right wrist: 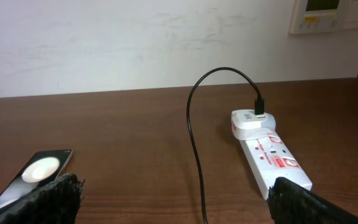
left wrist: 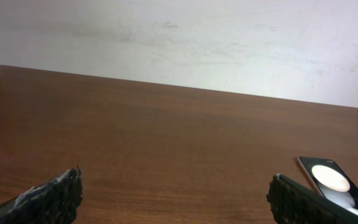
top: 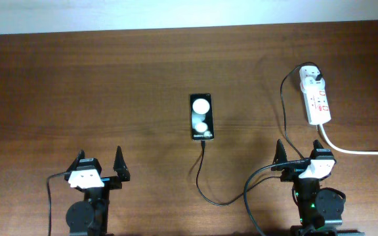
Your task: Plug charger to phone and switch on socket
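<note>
Idling at frame bottom with left gripper [top: 100, 158] and right gripper [top: 300, 155] both spread wide, empty; charger [right wrist: 189, 124] looping up to phone [top: 201, 117] at centre, socket [top: 317, 101] upper right. Likely risking a snagged charger when reaching toward socket, tugging phone loose.

The brown wooden surface [top: 110, 78] is carrying a phone [top: 201, 117] lying flat, screen up, near its middle. The charger [top: 202, 177] is trailing from the phone's near edge, looping right and reaching its white plug on the socket [top: 315, 99], whose thick white cord [top: 359, 151] is running off right.
</note>
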